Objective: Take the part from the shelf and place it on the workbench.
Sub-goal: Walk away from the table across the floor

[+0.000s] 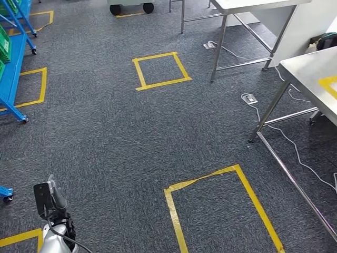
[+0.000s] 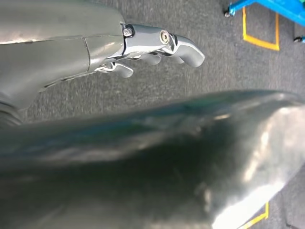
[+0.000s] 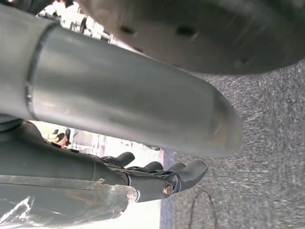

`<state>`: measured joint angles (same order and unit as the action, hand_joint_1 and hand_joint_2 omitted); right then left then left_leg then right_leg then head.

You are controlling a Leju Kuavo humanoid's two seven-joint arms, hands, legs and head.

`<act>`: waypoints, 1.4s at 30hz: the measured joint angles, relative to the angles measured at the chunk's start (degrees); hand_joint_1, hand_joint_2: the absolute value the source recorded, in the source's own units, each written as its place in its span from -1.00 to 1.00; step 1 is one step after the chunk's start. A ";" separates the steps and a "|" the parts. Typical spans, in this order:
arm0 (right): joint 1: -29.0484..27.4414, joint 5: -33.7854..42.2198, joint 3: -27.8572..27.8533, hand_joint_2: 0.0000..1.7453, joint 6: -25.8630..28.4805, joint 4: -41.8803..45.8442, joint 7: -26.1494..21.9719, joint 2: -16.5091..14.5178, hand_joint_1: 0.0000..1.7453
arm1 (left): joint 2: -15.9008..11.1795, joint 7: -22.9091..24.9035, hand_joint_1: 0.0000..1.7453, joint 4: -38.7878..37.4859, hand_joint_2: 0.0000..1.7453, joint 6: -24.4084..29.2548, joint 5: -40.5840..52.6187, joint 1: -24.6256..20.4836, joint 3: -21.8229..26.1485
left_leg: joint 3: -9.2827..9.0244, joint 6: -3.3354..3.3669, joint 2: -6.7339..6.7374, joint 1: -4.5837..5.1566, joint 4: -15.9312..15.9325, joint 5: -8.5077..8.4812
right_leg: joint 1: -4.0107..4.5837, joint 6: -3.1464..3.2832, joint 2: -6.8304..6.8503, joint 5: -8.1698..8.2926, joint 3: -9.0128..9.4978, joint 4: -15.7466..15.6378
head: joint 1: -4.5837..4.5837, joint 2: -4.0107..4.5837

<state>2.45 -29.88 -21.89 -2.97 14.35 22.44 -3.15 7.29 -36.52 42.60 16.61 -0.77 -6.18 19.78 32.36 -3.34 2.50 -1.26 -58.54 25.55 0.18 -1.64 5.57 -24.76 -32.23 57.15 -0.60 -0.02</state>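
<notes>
Shelf (image 1: pixel 10 74) stands at the carpet's far left edge, nearer the left hand (image 2: pixel 158 47); both it and the right hand (image 3: pixel 158 174) hang loosely open, holding nothing.

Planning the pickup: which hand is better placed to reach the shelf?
Probably left: the blue shelf stands on the robot's left side, and the left hand hangs empty.

The left hand (image 2: pixel 144 47) and right hand (image 3: pixel 154 176) are both hanging with fingers extended and slightly apart, holding nothing, while the left arm (image 1: pixel 56 232) is showing at lower left.
</notes>
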 joint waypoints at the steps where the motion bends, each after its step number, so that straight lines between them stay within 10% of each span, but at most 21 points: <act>1: 0.08 -0.11 -0.01 -1.00 -0.02 0.01 0.00 -0.01 -1.00 | 0.09 -0.08 -1.00 0.01 -1.00 0.19 0.19 -0.06 -0.28 | -0.60 0.51 0.23 0.12 1.29 -0.14 | 0.06 -0.35 0.45 -0.13 -0.09 0.30 | -0.04 0.00; 5: 0.22 -0.40 -0.01 -1.00 -0.06 0.00 0.01 -0.16 -1.00 | 0.12 -0.27 -1.00 0.02 -1.00 1.11 0.93 -0.04 -0.83 | -0.12 3.03 -1.92 0.57 1.52 -0.66 | -0.49 -1.43 0.01 -1.11 -0.45 1.28 | 0.06 0.00; 10: -0.07 -0.65 -0.03 -1.00 -0.05 -0.10 -0.06 -0.25 -1.00 | 0.23 -0.71 -1.00 0.02 -1.00 1.87 1.91 -0.30 -2.22 | 0.75 4.21 -5.24 0.99 1.55 -1.44 | -0.46 -1.29 -5.43 -8.52 -7.54 17.04 | 0.30 0.00; 16: -0.02 -0.80 -0.03 -1.00 0.13 -0.17 -0.20 -0.24 -1.00 | 0.78 -1.48 -1.00 0.02 -1.00 3.32 3.80 -0.53 -4.26 | 1.23 3.81 -9.61 0.88 1.54 -1.99 | 0.48 1.01 -10.30 -0.55 -0.09 1.49 | 0.27 0.00; 19: 0.40 -0.97 -0.04 -1.00 0.26 -0.17 -0.43 -0.26 -1.00 | 1.23 -1.57 -1.00 0.02 -1.00 3.07 3.34 -0.36 -5.09 | 1.88 2.63 -10.93 0.40 2.22 -2.71 | 0.69 1.25 -8.88 -0.05 0.79 -0.70 | 0.31 0.00; 21: 0.53 -1.09 -0.05 -1.00 0.33 -0.17 -0.40 -0.30 -1.00 | 1.38 -1.61 -1.00 0.06 -1.00 2.72 2.47 -0.48 -5.66 | 2.95 2.13 -8.38 0.74 0.73 -1.26 | 0.52 1.30 -7.15 0.79 1.67 -2.96 | 0.12 0.00; 25: 0.36 -1.26 -0.05 -1.00 0.36 -0.17 -0.50 -0.34 -1.00 | 1.60 -1.64 -1.00 0.80 -1.00 2.44 1.30 -0.62 -7.07 | 9.26 1.18 -3.50 0.78 -11.85 4.22 | 0.24 1.12 -3.54 0.92 2.25 -4.04 | -0.08 0.00; 27: 0.43 -1.38 -0.05 -1.00 0.35 -0.17 -0.49 -0.37 -1.00 | 1.56 -1.65 -1.00 1.47 -1.00 2.41 0.85 -0.31 -7.54 | 9.16 0.27 -2.90 0.24 -11.22 1.84 | -0.28 0.57 -2.03 0.36 2.37 -3.59 | -0.09 0.00; 30: 0.53 -1.54 -0.07 -1.00 0.36 -0.17 -0.59 -0.16 -1.00 | 1.71 -1.77 -1.00 2.54 -1.00 2.67 0.65 -0.25 -8.08 | 4.88 -1.24 0.58 -0.43 -1.87 -3.34 | -0.82 -0.96 -0.27 -1.54 2.32 -1.36 | -0.66 0.00; 32: 0.51 -1.60 -0.09 -1.00 0.38 -0.17 -0.82 0.06 -1.00 | 1.90 -1.84 -1.00 2.84 -1.00 2.86 0.62 -0.20 -8.43 | 4.32 -0.36 1.57 -0.56 -0.22 -2.92 | -0.40 -1.81 0.39 -2.60 1.95 0.01 | -0.87 0.00; 36: 0.73 -1.76 -0.23 -1.00 0.39 -0.17 -0.92 0.01 -1.00 | 1.86 -2.18 -1.00 3.25 -1.00 3.58 0.64 0.40 -8.81 | 4.95 1.94 -1.90 -0.74 -0.98 -2.08 | -0.59 -2.73 -1.17 -5.22 1.23 2.89 | -0.32 0.00; 40: 0.82 -1.80 -0.44 -1.00 0.41 -0.17 -1.49 -0.14 -1.00 | 2.02 -3.08 -1.00 3.71 -1.00 5.50 0.96 0.34 -9.15 | 4.87 2.91 -5.07 -0.34 -0.81 -1.98 | -0.31 -2.21 -5.09 -10.42 -7.13 17.54 | -0.20 0.00; 42: 0.74 -1.84 -0.52 -1.00 0.44 -0.17 -1.53 -0.15 -1.00 | 2.09 -3.28 -1.00 3.71 -1.00 6.28 1.25 0.47 -9.19 | 4.58 3.35 -6.68 -0.11 -0.79 -1.76 | 0.32 -1.32 -5.47 -8.08 -8.90 17.57 | -0.21 0.00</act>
<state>3.19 -31.73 -22.41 -2.52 14.19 20.91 -3.30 9.38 -39.80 46.31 22.89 0.48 -5.71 10.60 36.94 0.01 -4.18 -1.37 -59.33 23.79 0.50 -2.95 0.10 -32.84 -41.13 74.72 -0.81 -0.02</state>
